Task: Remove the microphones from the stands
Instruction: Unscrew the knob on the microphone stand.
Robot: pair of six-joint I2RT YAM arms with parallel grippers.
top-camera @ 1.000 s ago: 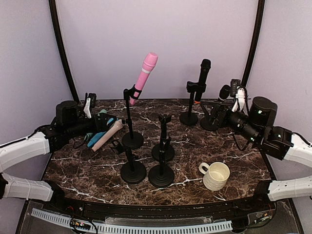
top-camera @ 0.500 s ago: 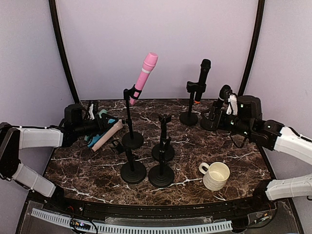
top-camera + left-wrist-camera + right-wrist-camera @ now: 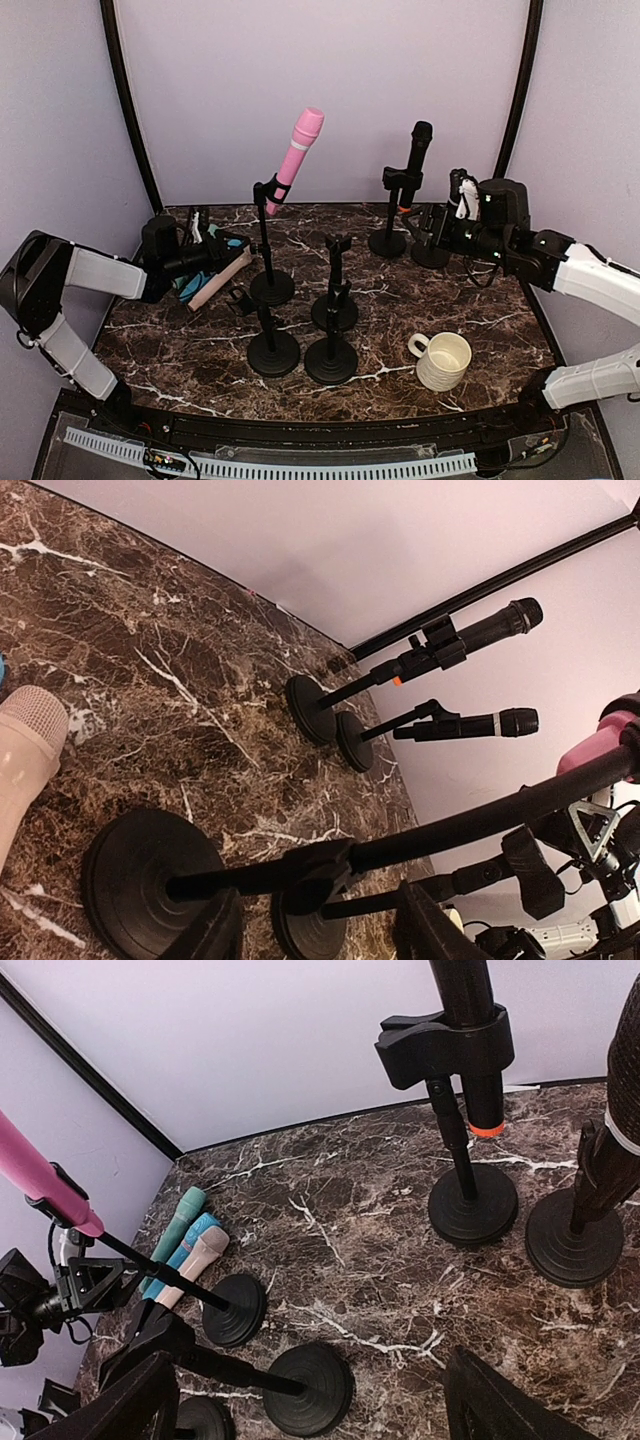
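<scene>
Crowded counter. Pink microphone is clipped in a tall stand at 11 o'clock, head tilted up to the right. Black microphone is in a rear stand at 1 o'clock. Second black microphone is in a low stand at 2 o'clock, bases just beside each other. All three sit in their clips. Three empty stands bunch at the centre, between the two arms. Mug at 5 o'clock. Beige microphone and two bluish microphones lie flat at 9 o'clock.

Right arm is at 3 o'clock. The right jaws stand wide with nothing between them, near the low stand, and apart from it as far as the wrist view shows.

Left arm is at 9 o'clock, with the left jaws low by the lying microphones. Its fingers barely show in the wrist view, but they are part open; I can't tell whether they touch the beige one.
</scene>
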